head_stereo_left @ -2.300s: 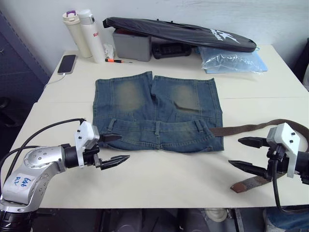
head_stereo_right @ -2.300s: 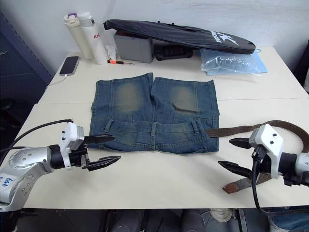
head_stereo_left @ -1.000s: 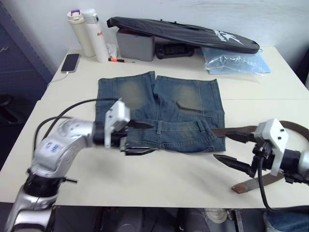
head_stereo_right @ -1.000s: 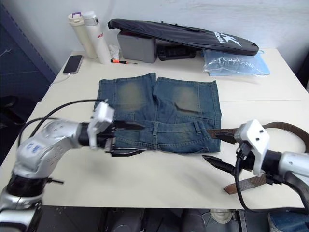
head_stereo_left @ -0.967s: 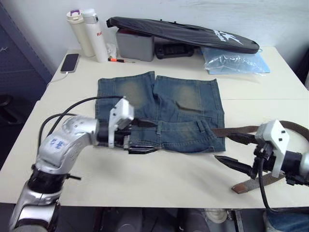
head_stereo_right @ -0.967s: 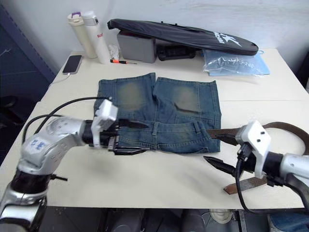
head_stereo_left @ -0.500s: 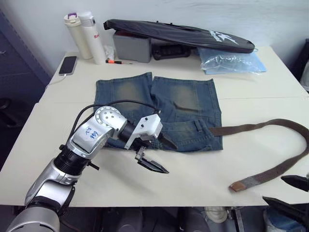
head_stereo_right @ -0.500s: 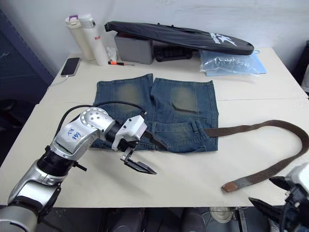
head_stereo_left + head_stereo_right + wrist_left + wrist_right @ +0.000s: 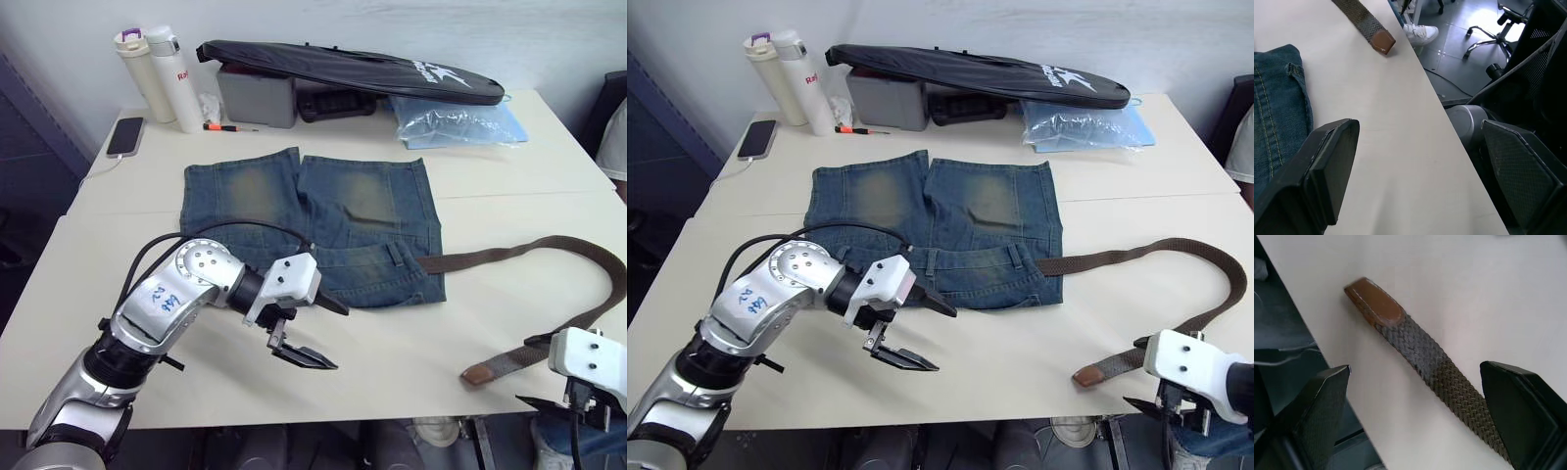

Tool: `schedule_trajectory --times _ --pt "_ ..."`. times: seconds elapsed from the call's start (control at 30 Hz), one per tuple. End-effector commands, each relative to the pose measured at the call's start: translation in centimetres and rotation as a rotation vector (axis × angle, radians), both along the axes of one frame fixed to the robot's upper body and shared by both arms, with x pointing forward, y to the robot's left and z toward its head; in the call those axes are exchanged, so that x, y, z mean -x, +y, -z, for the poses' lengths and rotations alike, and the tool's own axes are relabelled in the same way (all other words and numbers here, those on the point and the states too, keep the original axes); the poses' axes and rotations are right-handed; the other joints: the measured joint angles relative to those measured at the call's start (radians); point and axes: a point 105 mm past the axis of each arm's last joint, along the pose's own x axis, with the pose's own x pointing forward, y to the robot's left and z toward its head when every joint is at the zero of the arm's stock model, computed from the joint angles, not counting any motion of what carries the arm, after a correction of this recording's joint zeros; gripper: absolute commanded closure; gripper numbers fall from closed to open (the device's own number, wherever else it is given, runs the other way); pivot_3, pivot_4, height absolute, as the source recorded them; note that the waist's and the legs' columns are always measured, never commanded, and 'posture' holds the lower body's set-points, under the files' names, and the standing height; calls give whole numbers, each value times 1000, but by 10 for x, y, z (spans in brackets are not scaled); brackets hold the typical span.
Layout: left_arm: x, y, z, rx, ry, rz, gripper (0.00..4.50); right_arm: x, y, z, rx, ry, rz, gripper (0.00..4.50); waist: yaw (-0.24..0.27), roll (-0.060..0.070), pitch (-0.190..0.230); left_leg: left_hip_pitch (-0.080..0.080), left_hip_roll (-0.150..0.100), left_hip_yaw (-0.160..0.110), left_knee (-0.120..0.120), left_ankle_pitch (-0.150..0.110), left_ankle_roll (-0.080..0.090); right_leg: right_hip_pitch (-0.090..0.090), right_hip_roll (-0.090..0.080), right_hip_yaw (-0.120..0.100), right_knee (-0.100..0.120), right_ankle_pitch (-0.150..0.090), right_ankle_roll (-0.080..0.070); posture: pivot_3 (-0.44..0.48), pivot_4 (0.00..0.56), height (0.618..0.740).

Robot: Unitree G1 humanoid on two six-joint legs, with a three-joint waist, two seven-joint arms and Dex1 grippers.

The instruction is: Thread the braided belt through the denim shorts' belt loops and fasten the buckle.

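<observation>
Lying along the counter's right edge, the long brown woven braided belt [image 9: 549, 328] (limp, light) has one end at the blue denim shorts [image 9: 312, 223]; grab near its stiff leather tip [image 9: 1374, 302]. Left tool [image 9: 312, 331] wide, empty; right tool [image 9: 1415, 377] wide above tip.

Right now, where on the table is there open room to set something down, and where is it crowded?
Free: the front strip between the shorts and the near edge, beyond the left gripper, up to the belt. Also the bare table right of the shorts, behind the belt. Crowded: the back edge, with bottles, black bag and plastic bag.
</observation>
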Motion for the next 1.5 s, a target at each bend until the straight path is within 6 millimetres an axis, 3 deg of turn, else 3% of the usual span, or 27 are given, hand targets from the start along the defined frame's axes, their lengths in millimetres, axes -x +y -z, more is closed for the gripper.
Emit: schedule_trajectory --times 0.03,0.1,0.2,0.33,0.5,0.63,0.73,0.87,1.1,1.23,1.47,1.5 --pt "5 2 -9 16 -28 -26 41 -8 -10 15 68 13 -40 250 0 0 0 0 0 0 0 -1 1 0 0 0 0 0 0 0 150 740" --pt "5 1 -9 18 -25 -45 0 -14 -15 22 91 9 -44 868 1 1 0 0 0 0 1 -2 3 0 0 1 0 -1 -2 0 150 740" --pt "4 0 -9 31 -17 -80 0 -24 -14 20 63 -20 -40 2323 -2 -2 0 1 1 1 1 -1 2 1 1 2 1 -1 -2 0 150 740" --pt "4 -3 -13 100 51 -115 0 -36 -10 4 -5 -56 13 4356 -2 -1 -1 2 1 5 2 0 -1 1 2 6 1 1 -1 0 150 740" --pt "-20 -12 -35 323 68 -211 0 -55 31 -50 -308 -83 65 4475 0 1 -1 2 1 5 2 1 -1 0 2 6 2 2 1 0 150 740" --pt "-40 -24 -46 443 114 -295 0 -50 67 -80 -584 12 56 4475 3 1 -1 1 1 4 3 1 -2 0 2 6 2 3 1 0 150 740" --pt "-42 -41 -34 372 140 -281 0 -44 88 -87 -675 76 1 4475 14 1 -1 2 1 4 3 1 -2 0 2 4 2 4 2 0 150 740" --pt "-44 -65 -40 433 231 -268 0 -41 108 -88 -710 114 -51 4475 24 2 -2 1 0 5 4 1 -1 -1 2 6 1 7 3 0 150 740" --pt "-46 -99 -50 500 297 -242 0 -45 113 -91 -724 121 -39 4475 25 2 -2 0 0 6 5 0 0 -2 2 6 0 8 4 0 150 740" --pt "-47 -102 -47 481 327 -244 1176 -45 110 -88 -717 120 -7 4500 24 2 -2 0 0 6 5 0 0 -3 2 6 0 7 4 0 150 740" --pt "-32 -94 -56 513 490 -137 4431 -44 104 -86 -725 95 56 4500 24 2 -2 0 0 8 5 0 0 -5 2 9 1 7 4 0 150 740" --pt "-27 -92 -55 502 516 -109 4479 -44 104 -87 -730 87 60 4500 24 2 -2 0 0 8 5 0 0 -5 2 9 1 8 4 0 150 740"
